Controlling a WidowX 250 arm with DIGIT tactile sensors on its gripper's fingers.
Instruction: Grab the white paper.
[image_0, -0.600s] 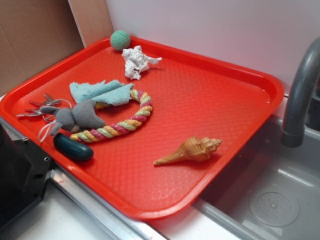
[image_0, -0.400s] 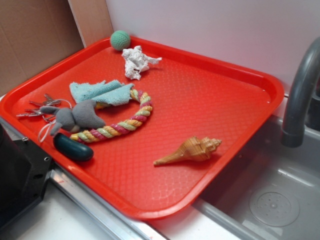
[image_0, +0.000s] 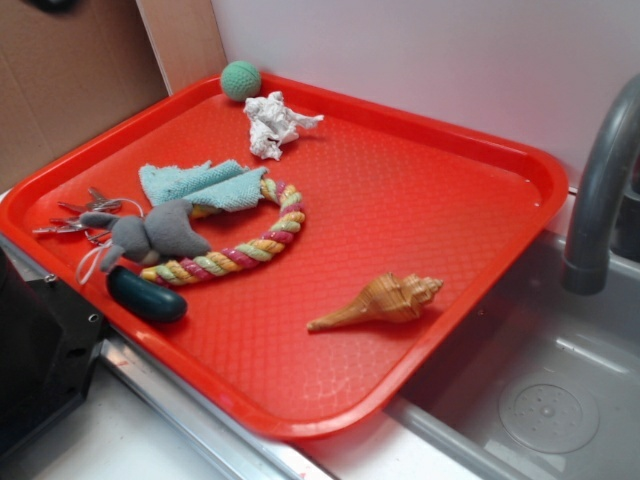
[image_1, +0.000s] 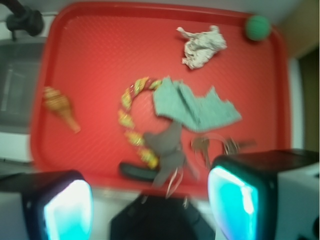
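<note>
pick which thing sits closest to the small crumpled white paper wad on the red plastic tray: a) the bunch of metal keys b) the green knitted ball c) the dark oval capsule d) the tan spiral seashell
b, the green knitted ball lies in the tray's far corner right beside the crumpled white paper wad, while the seashell, dark capsule and keys all lie toward the near side of the red tray.

White paper (image_1: 202, 46) beside green ball (image_1: 258, 27)
</note>
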